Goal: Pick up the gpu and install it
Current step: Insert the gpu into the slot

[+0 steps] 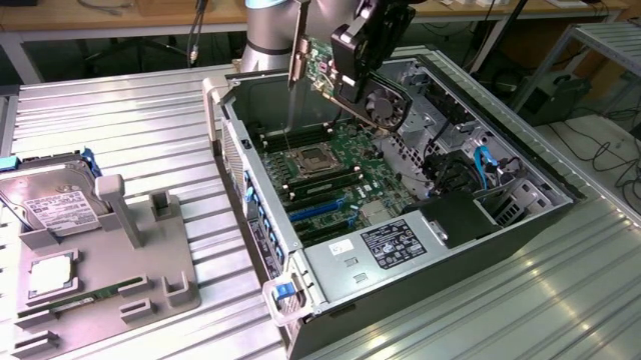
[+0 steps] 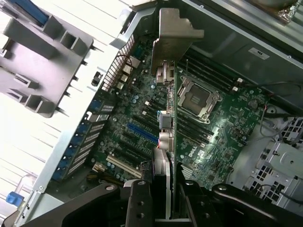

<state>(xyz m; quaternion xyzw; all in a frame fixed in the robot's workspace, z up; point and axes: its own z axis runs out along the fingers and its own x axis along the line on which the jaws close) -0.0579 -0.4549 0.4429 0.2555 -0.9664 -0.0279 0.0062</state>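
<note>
Hand clamped on gpu, which hangs above the motherboard in the open computer case. Risks: card misses blue slot if misaligned; bracket could snag the case wall.

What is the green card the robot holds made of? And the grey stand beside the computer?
The gpu looks like glossy green circuit board, with a bare silver metal bracket that gleams. The grey stand is probably matte plastic: one even colour, no shine, moulded blocky shapes.
</note>
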